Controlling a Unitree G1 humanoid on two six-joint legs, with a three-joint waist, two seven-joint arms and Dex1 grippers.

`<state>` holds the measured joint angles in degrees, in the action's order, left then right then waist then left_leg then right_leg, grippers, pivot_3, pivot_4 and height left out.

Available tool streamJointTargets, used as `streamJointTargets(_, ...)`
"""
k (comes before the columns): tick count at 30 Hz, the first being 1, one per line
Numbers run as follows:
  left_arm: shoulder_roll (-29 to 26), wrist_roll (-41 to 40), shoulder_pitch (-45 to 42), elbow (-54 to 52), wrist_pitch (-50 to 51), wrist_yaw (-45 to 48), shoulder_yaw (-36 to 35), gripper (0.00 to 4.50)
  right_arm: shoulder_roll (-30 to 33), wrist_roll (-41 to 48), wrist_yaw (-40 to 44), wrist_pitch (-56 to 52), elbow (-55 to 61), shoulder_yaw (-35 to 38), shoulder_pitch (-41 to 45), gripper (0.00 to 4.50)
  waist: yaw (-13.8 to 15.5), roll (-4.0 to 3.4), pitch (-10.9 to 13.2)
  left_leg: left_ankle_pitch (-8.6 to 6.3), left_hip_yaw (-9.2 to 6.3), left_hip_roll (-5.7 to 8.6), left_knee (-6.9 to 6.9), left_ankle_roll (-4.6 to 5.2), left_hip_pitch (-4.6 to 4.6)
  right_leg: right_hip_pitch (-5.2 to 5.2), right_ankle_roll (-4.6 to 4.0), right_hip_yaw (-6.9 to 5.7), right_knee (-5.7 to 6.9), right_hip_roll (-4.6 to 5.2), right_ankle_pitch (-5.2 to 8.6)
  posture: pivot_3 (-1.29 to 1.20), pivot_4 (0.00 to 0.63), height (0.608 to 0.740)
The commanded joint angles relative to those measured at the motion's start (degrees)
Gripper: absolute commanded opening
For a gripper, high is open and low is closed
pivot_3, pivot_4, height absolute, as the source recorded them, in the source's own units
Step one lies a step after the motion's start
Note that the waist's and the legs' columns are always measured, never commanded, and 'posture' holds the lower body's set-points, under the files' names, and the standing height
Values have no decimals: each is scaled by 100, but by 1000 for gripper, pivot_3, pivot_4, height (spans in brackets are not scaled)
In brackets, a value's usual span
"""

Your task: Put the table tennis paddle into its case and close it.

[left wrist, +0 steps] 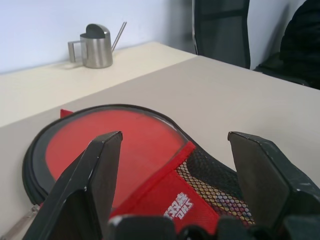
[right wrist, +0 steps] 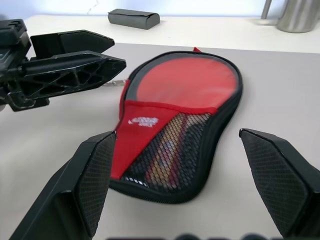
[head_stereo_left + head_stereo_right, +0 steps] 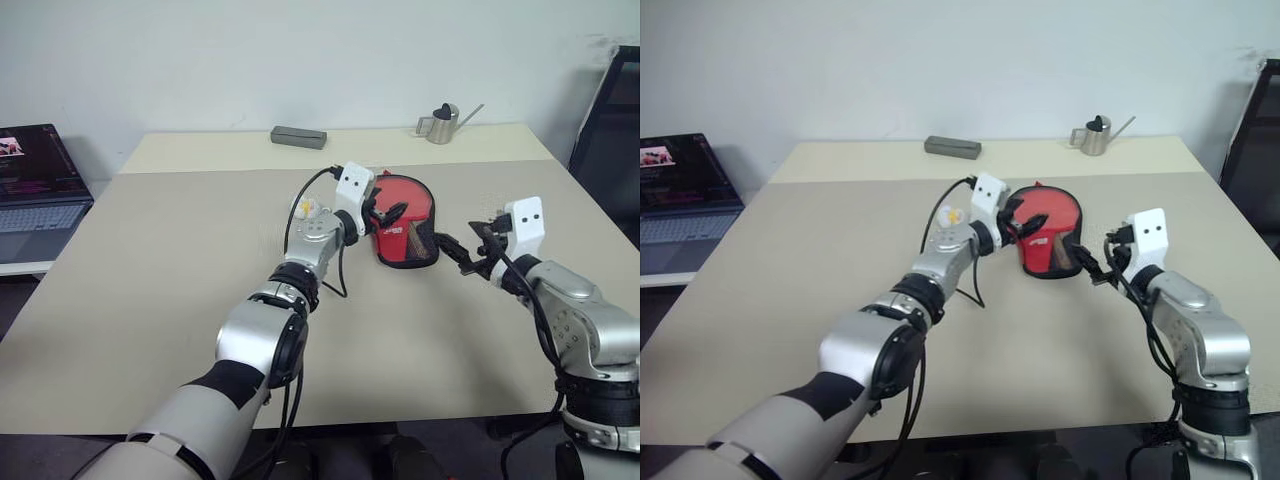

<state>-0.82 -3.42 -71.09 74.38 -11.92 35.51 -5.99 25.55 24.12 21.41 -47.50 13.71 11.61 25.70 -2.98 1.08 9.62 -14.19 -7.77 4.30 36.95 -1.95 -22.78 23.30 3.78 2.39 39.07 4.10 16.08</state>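
Right wrist view shows the case (image 2: 180, 125) lying between both spread, empty grippers, left gripper (image 2: 75, 55) and right gripper (image 2: 200, 185), neither holding the paddle.

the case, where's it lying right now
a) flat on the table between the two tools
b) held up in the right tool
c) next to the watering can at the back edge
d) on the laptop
a: the case lies flat on the table, with the left tool on one side and the right tool on the other, both open and neither gripping it.
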Motion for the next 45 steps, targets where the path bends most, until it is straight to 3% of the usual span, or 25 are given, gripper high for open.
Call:
streamJointTargets(1, -485, -242, 79, -558, -181, 737, -159, 3704, -111, 98, 55, 160, -633, 78, 527, 4297, -42, -1, 0, 0, 1, 0, -1, 0, 3, 0, 0, 1, 1, -1, 0, 0, 150, 740)
streamJointTargets(5, -1030, -716, 680, -1482, 447, 2027, -232, 3704, -193, 66, 243, 480, -1804, 127, 1111, 4297, -52, -4, -2, 1, 1, -2, -4, -1, 7, 0, -1, 4, 2, -3, 0, 0, 150, 740)
streamJointTargets(9, -1666, -1414, 1782, -3548, 1930, 2956, -164, 3704, -180, 50, 399, 785, -3192, 272, 1764, 4404, -100, -5, -2, 6, -2, -15, -3, -9, 5, 1, -1, 9, 0, -1, -1, 0, 150, 740)
streamJointTargets(13, -2192, -1964, 2659, -5347, 3052, 3047, -193, 3704, -80, -249, 634, 1222, -4404, 54, 2311, 4404, -128, -4, -2, 10, -7, -28, -2, -16, -4, 6, -2, 4, -1, 1, -1, 0, 150, 740)
streamJointTargets(18, -2519, -2330, 3189, -6529, 3718, 2656, -336, 3704, -170, -649, 854, 1989, -5719, -154, 2893, 4404, -126, -5, -2, 10, -3, -29, 0, -16, 2, 0, -2, 5, 1, 2, -1, 0, 150, 740)
streamJointTargets(28, -2698, -2520, 3372, -6974, 3941, 2287, -315, 3704, -509, -1445, 955, 3308, -7902, -504, 3655, 4404, -188, -5, -2, 11, 3, -32, -1, -19, 6, -1, -4, 8, 0, -2, -2, 0, 150, 740)
streamJointTargets(43, -2896, -2606, 3513, -7090, 3981, 2166, -314, 3704, -892, -1505, 541, 3616, -8750, -59, 3981, 4404, -210, -5, -2, 12, 4, -38, 0, -21, 9, -1, -10, 10, 2, -6, -6, 0, 150, 740)
streamJointTargets(45, -2933, -2626, 3546, -7113, 3985, 2154, -327, 3704, -901, -1434, 490, 3544, -8784, 86, 4011, 4028, -210, -5, -3, 12, 5, -38, 0, -21, 10, -2, -11, 10, 2, -5, -6, 0, 150, 740)
